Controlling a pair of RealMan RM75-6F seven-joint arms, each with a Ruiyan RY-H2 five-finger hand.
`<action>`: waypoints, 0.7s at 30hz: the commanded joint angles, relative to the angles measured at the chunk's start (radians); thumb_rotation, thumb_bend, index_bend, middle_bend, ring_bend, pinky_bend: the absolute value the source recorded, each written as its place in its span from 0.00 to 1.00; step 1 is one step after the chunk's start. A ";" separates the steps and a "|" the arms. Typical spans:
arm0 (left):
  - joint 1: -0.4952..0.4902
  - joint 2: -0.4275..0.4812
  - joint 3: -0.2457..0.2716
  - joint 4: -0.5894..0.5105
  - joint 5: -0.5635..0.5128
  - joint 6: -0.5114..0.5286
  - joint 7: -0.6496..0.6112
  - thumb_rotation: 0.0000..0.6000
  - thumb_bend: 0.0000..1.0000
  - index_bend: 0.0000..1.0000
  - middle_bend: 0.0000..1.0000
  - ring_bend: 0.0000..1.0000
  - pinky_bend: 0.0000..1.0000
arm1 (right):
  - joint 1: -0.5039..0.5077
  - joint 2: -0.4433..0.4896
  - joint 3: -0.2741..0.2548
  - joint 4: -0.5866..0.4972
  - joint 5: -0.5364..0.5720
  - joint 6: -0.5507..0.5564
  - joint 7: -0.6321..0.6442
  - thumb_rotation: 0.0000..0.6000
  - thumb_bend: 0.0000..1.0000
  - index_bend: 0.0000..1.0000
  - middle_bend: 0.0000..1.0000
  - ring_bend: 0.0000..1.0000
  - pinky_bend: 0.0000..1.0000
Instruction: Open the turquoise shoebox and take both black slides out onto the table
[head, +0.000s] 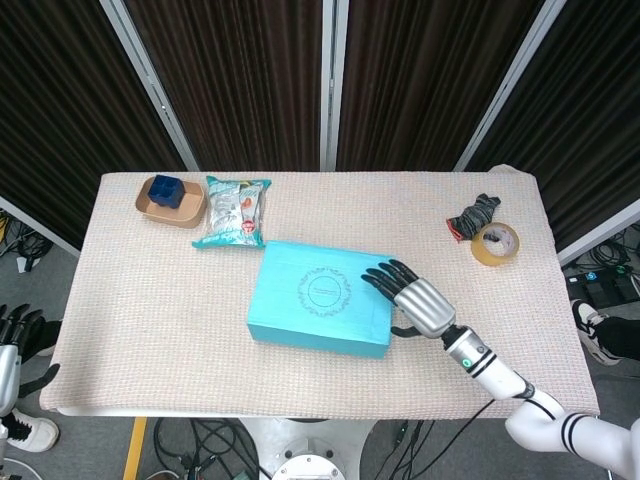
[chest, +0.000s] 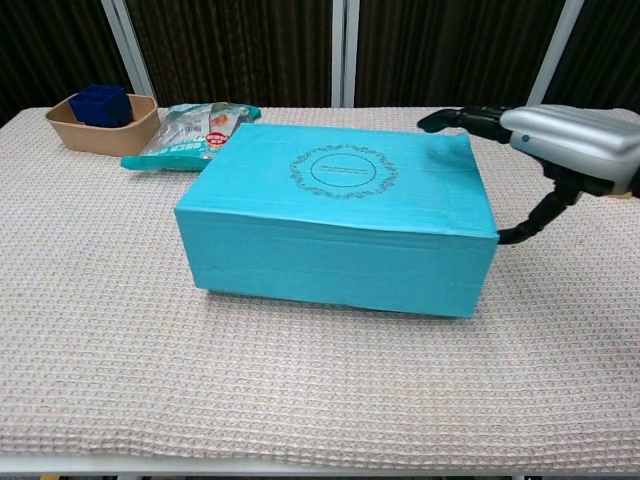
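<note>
The closed turquoise cardboard shoebox (head: 320, 297) lies askew near the table's middle, its lid on, its far left corner just beside the crinkled snack bag (head: 234, 211). The right hand (head: 412, 300) rests over the box's right end, fingers (chest: 462, 119) spread flat across the lid's right edge, thumb down the side, holding nothing. The left hand (head: 8, 346) hangs off the table's front left corner, fingers apart, empty. Bare woven tablecloth (head: 150, 300) stretches left of the box; a tan tape roll (head: 495, 244) sits near the right edge
</note>
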 joint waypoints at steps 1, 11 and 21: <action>0.000 -0.003 0.000 0.007 -0.001 -0.002 -0.006 1.00 0.16 0.18 0.11 0.01 0.08 | 0.029 -0.042 0.003 -0.002 -0.002 -0.018 -0.024 1.00 0.02 0.00 0.07 0.00 0.00; 0.002 -0.012 -0.002 0.018 -0.007 -0.010 -0.022 1.00 0.16 0.18 0.11 0.01 0.08 | 0.018 -0.012 -0.030 0.041 0.013 0.018 -0.054 1.00 0.05 0.00 0.09 0.00 0.00; -0.006 -0.009 -0.008 0.024 -0.012 -0.023 -0.029 1.00 0.16 0.18 0.11 0.01 0.08 | 0.044 -0.139 0.001 0.234 0.057 0.038 -0.060 1.00 0.09 0.00 0.09 0.00 0.00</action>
